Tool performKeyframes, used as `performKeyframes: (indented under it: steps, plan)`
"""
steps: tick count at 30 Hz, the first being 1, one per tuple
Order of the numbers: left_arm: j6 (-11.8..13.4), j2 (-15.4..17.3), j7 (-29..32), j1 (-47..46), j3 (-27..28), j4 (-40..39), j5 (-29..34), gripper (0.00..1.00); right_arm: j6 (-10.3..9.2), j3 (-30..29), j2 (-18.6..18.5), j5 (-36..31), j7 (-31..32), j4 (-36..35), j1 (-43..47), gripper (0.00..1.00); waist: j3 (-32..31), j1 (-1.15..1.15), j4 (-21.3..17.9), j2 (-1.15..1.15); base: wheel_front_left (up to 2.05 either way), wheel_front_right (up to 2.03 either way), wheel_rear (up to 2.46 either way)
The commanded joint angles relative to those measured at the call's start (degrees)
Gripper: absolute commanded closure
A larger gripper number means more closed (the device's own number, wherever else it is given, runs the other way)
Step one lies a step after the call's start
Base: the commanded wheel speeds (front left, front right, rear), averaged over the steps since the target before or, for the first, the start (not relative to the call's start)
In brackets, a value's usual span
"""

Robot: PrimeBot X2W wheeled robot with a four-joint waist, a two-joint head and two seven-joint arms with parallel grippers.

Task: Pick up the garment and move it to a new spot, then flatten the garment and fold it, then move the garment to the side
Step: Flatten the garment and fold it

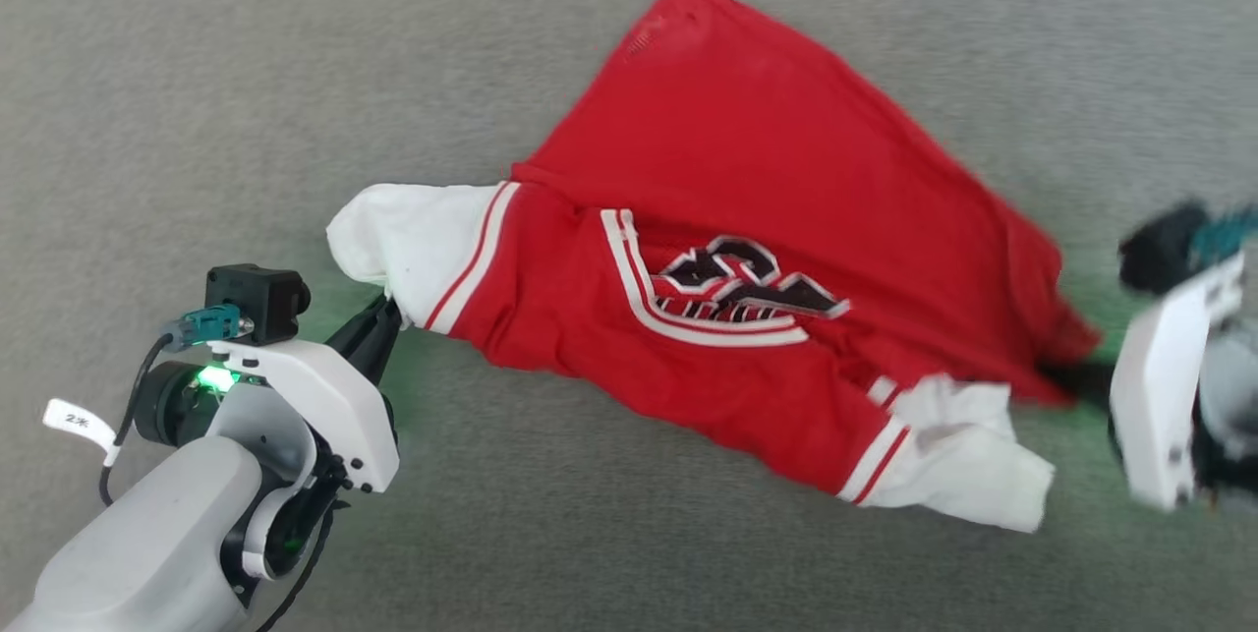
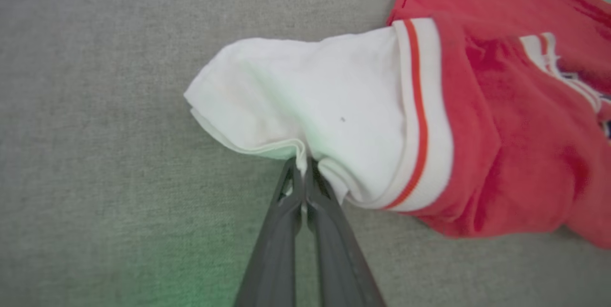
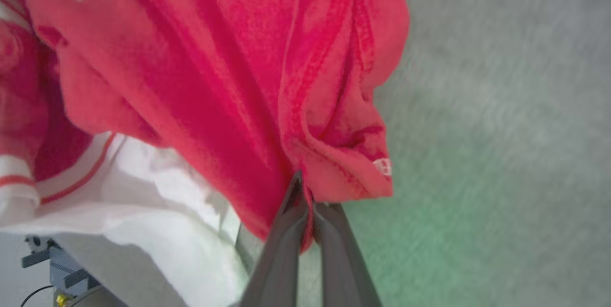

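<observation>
The garment [image 1: 747, 190], a red jersey with white sleeve ends, striped trim and a black number, lies crumpled and stretched across the grey surface. My left gripper [image 1: 388, 310] is shut on the edge of the white left sleeve [image 2: 305, 106], fingertips pinching the hem; the same gripper [image 2: 302, 166] shows closed on white cloth in its wrist view. My right gripper [image 1: 1066, 378], blurred, is shut on the red hem corner [image 3: 343, 173] at the garment's right end. The other white sleeve [image 1: 968, 455] bunches at the front right.
Grey carpet-like surface [image 1: 197, 72] lies all around the garment, with free room at the left, back and front. Green light from the wrists tints the surface near each gripper.
</observation>
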Motion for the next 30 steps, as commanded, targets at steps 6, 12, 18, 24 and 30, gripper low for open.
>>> performKeyframes:
  steps: [6, 12, 18, 24, 30]
  plan:
    - [0.2, 1.0, 0.4, 1.0, -0.1, -1.7, -0.2, 1.00, -0.02, -6.3, 6.5, -4.2, 1.0, -3.8, 14.1, 1.00, -0.7, 0.00, -2.0, 0.00, 0.00, 0.00, 0.00]
    - [0.0, 0.9, 0.5, 1.7, -0.5, -1.3, -0.4, 1.00, -0.02, -10.0, 12.9, -10.7, -5.0, -2.7, 17.9, 0.00, -1.4, 0.00, -2.2, 0.00, 0.00, 0.00, 0.00]
    - [-0.2, 0.5, 0.5, 2.5, -1.0, -1.2, -0.6, 1.00, -0.13, -14.9, 13.5, -12.6, -6.1, -9.2, 18.6, 0.00, -2.8, 0.00, -1.7, 0.00, 0.00, 0.00, 0.00]
    - [0.0, 0.2, 0.6, 3.0, -1.6, -1.6, -0.5, 1.00, -0.01, -18.9, 14.1, -13.6, -3.7, -17.5, 17.8, 0.00, -3.3, 0.00, -0.7, 0.00, 0.00, 0.00, 0.00]
    - [-0.3, -0.9, 1.1, 1.5, -2.4, -1.9, 0.2, 1.00, -0.01, -19.1, 13.4, -16.2, -3.3, -22.1, 12.1, 0.00, -2.8, 0.00, 1.6, 0.00, 0.00, 0.00, 0.00]
